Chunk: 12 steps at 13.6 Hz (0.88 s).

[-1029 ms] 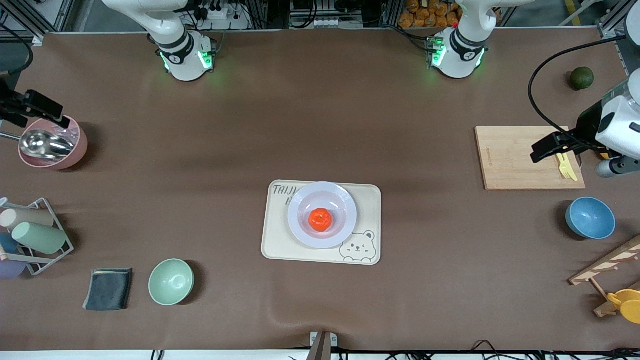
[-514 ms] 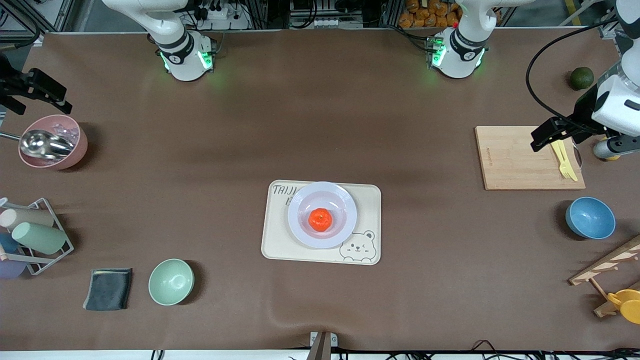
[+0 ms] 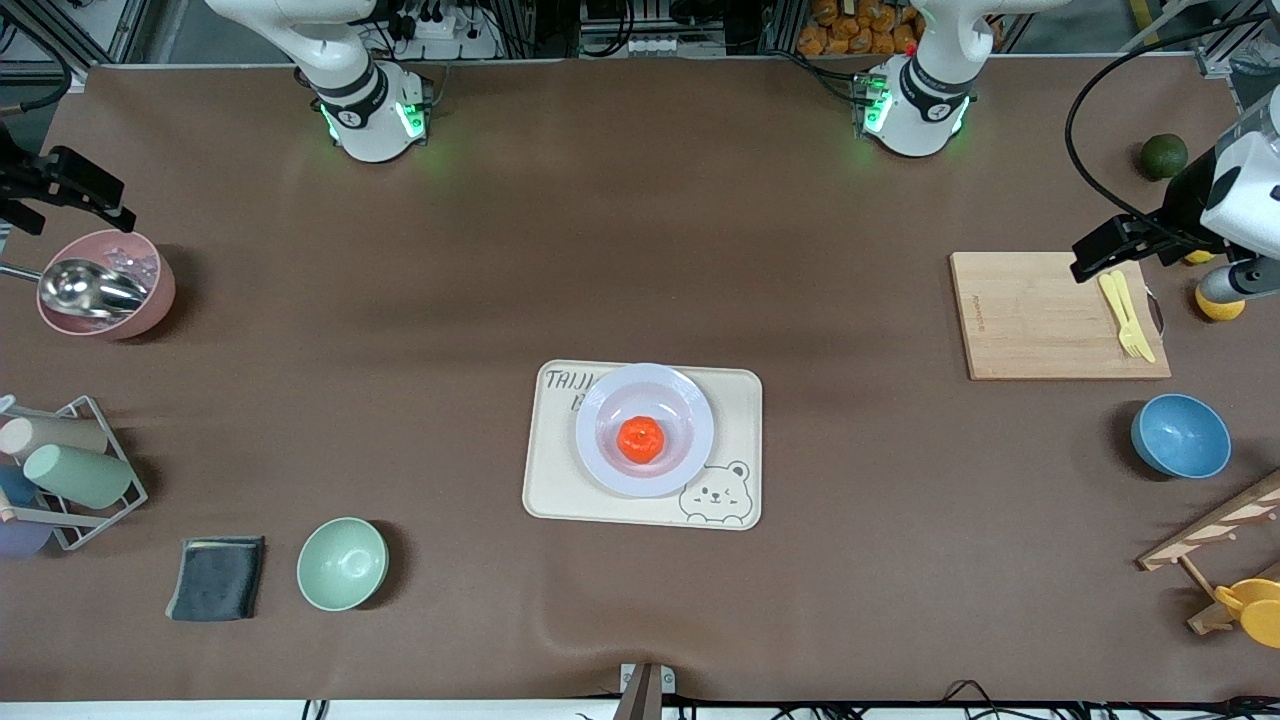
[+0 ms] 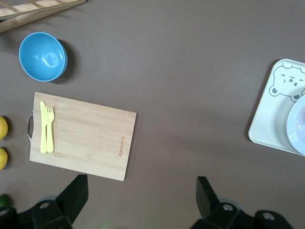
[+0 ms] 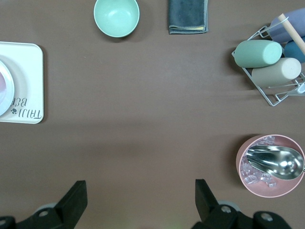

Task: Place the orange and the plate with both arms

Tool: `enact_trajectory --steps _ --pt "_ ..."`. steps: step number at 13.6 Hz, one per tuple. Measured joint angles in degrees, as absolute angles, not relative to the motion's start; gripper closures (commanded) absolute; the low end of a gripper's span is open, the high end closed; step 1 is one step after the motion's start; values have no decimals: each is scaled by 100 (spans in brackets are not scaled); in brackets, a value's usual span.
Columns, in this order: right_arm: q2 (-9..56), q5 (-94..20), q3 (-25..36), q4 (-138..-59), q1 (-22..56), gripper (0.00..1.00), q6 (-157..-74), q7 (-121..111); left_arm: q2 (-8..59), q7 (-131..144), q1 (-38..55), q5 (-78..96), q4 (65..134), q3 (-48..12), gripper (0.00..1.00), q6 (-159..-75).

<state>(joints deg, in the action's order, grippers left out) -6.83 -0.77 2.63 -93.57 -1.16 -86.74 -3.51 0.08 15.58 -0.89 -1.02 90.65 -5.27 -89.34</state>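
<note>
Front view: I see the orange [image 3: 640,440] in the plate [image 3: 690,400] on the tray [image 3: 740,450] mid-tabletop, well apart from both empty, spread-fingered grippers, left [image 3: 1100,252] over the board [image 3: 1030,320], right [image 3: 75,190] by the pink bowl [image 3: 150,300].

A robotics lab, dressed up as a kitchen. Two white arm bases [image 3: 375,115] glow green, bolted along the back edge of a brown-covered table [image 3: 640,250], with aluminium framing [image 3: 60,35], power strips [image 3: 435,25] and loose cables [image 3: 1100,150] crowding the space past that edge. On the tabletop it's all staged kitchenware: a bamboo cutting board [image 3: 1040,315] with yellow plastic cutlery [image 3: 1125,313], coloured bowls [image 3: 342,563], a wire rack of cups [image 3: 65,470], a bear-printed tray [image 3: 560,480]. Crates of bread rolls [image 3: 855,25] sit stocked up past the back edge.
</note>
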Motion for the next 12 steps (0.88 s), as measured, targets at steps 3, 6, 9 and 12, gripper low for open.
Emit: enact_trajectory --steps 3,6,9,12 --pt "-684 -77 266 -9357 -120 0 -8686 -215 54 1558 -89 -102 9028 -531 0 -8924" --pt "-684 -77 266 -9357 -123 0 -8693 -179 55 1558 -89 -104 9012 -536 0 -8901" --pt "-684 -80 259 -9357 -123 0 -8692 -178 55 1558 -89 -105 9011 -537 0 -8891" --pt "-684 -80 243 -9358 -123 0 -8683 -178 55 1558 -89 -105 9011 -537 0 -8874"
